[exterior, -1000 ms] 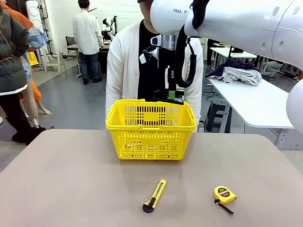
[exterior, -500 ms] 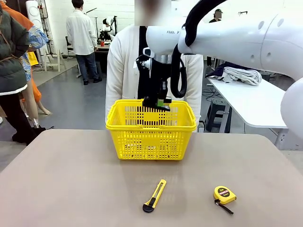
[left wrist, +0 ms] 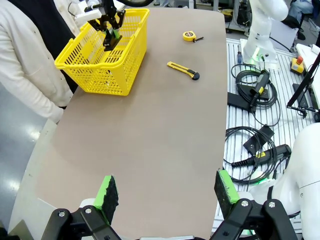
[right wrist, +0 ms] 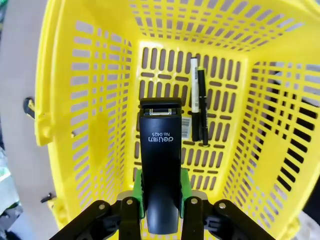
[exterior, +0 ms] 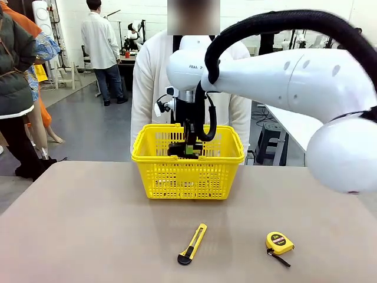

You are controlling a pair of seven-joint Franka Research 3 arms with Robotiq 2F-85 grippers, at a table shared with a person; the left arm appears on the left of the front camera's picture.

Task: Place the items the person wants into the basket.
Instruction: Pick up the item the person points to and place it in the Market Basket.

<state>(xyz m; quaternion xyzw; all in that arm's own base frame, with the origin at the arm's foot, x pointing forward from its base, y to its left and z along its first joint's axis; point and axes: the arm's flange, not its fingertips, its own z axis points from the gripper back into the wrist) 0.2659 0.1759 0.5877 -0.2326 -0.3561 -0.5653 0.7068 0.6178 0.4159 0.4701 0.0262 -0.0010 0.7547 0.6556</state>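
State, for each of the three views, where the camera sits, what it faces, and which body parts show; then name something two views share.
Front: between the arms, facing the person; the right arm lowers into the basket.
Left wrist: high above the table, its open left claw below.
Right wrist: looking down into the basket, right claw gripping the stapler.
Shared: utility knife, front and left wrist.

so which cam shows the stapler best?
Right wrist view: the black stapler sits close up between the right claw pads, over the basket. Front and left wrist views show it small and mostly hidden.
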